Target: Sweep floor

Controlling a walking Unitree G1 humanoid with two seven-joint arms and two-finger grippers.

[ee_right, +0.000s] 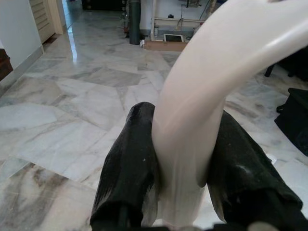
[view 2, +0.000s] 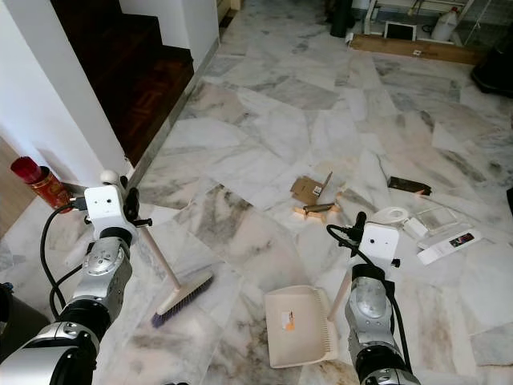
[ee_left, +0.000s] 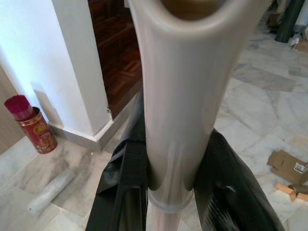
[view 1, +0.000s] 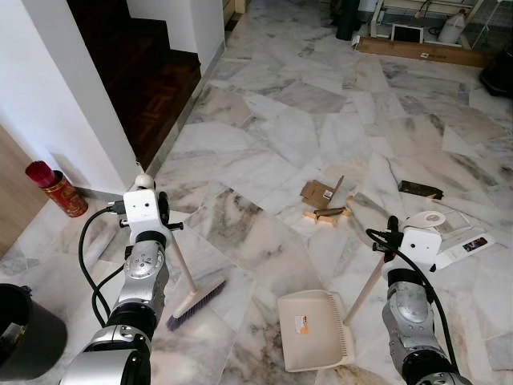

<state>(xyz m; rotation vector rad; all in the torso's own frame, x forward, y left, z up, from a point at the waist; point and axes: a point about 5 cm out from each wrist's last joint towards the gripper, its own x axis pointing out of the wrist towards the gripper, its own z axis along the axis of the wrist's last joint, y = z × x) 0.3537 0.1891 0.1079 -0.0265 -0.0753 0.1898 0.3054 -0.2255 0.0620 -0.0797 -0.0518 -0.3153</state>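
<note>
Left gripper clamped the cream-handled broom, right gripper the beige plastic dustpan, cardboard scraps at twelve o'clock awaiting sweeping.

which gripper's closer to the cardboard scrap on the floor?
Right. The right gripper, shut on the dustpan handle, sits just short of the cardboard scrap; the left gripper, holding the broom, is farther off to the left.

Cream long-handled broom with dark bristles: one
Cream plastic dustpan: one
Torn brown cardboard piece: one
Red cylindrical tin with red lid: one
Black bin: one
</note>
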